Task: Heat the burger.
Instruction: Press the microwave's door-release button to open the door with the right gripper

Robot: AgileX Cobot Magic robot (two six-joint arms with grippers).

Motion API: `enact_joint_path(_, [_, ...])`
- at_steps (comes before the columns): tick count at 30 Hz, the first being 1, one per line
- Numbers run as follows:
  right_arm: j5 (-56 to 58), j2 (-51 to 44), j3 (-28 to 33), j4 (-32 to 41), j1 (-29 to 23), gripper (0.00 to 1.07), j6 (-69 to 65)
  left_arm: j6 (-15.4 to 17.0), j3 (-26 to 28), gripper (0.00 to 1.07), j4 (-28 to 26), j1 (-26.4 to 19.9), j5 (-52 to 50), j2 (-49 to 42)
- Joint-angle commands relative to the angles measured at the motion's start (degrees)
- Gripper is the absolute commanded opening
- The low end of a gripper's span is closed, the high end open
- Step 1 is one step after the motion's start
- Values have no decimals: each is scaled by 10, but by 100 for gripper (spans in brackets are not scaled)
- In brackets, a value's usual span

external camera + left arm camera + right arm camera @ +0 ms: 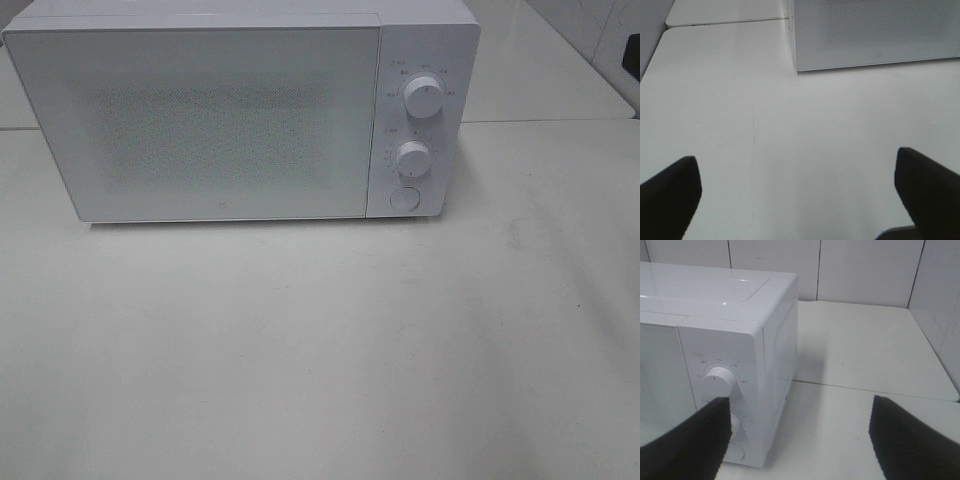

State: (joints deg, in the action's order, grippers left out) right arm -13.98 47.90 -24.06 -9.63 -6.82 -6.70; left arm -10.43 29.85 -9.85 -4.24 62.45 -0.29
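The right pincer [797, 445] is hanging with its jaws wide and nothing between them, facing the control side of the microwave [428, 40]. One dark finger [687, 445] is cutting across my sight of the lower knob [412, 157], though I cannot tell whether it is touching. The left pincer [799, 200] is gaping just as wide and empty, hovering over bare table [320, 350] well apart from the shut door [200, 120].

The burger is showing nowhere, neither on the table nor in a pincer. The door's speckled panel is hiding whatever lies behind it, so I cannot say if the burger is sitting inside.

I am taking this for work at the controls: either turning the upper knob [423, 98] to start heating, or pressing the round button [404, 198], perhaps to release the door. A knob is asking for jaws narrowed squarely around it, the button for one fingertip.

The microwave is sitting by the table's far edge. The whole near half is lying open, and a bare strip is running along to the right edge. The tiled wall [865, 270] is closing in behind the far right corner.
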Motion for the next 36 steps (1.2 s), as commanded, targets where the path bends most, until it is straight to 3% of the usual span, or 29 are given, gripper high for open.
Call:
enact_joint_path(1, [-125,29,46,-2,3,75,-5,3,-1,98,-3,-2,-9,-11])
enact_joint_path(8, [-250,82,97,17,3,75,-2,3,-1,98,-3,-2,-9,-11])
enact_joint_path(12, [-383,149,147,96,-2,75,41,3,-1,98,-3,-2,-9,-11])
enact_joint_path(16, [-440,189,170,143,-19,75,73,3,-1,98,-3,-2,-9,-11])
enact_joint_path(25, [-580,319,185,271,-143,75,129,3,-1,98,-3,-2,-9,-11])
enact_joint_path(28, [-638,378,184,339,-216,75,134,3,-1,98,-3,-2,-9,-11])
enact_joint_path(36, [-661,456,152,419,-316,75,138,3,-1,98,-3,-2,-9,-11])
